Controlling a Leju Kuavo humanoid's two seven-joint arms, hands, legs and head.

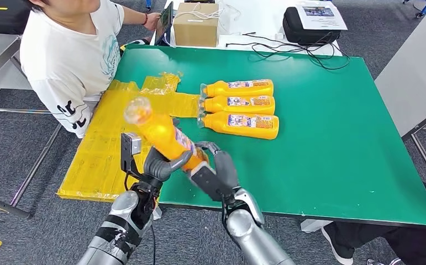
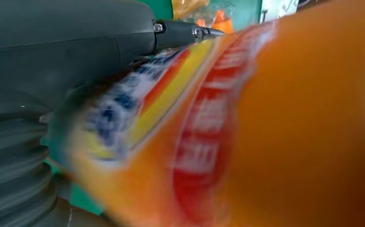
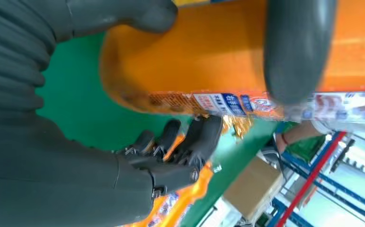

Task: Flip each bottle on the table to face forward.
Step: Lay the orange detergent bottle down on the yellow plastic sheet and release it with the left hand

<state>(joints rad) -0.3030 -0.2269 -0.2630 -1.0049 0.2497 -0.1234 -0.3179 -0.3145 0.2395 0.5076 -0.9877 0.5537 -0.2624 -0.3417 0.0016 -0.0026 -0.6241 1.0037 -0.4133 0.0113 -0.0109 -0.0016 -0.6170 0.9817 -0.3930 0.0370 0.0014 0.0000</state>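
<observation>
An orange bottle (image 1: 163,135) with a clear cap is held tilted in the air over the front left edge of the green table (image 1: 337,138), cap pointing up and to the left. My left hand (image 1: 163,163) grips its middle, thumb laid over the label. My right hand (image 1: 216,171) cups the bottle's base (image 3: 180,61), thumb (image 3: 123,14) on one side and fingertips (image 3: 204,135) at the other. The left wrist view has the bottle (image 2: 265,132) blurred and very close. Three more orange bottles (image 1: 241,87) (image 1: 238,102) (image 1: 241,124) lie side by side mid-table, labels up, caps to the left.
A crinkled yellow sheet (image 1: 105,149) covers the table's left part and hangs over its edge. A person in a white shirt (image 1: 72,55) sits at the left. Behind the table are a cardboard box (image 1: 195,25), a black case (image 1: 310,25) and cables.
</observation>
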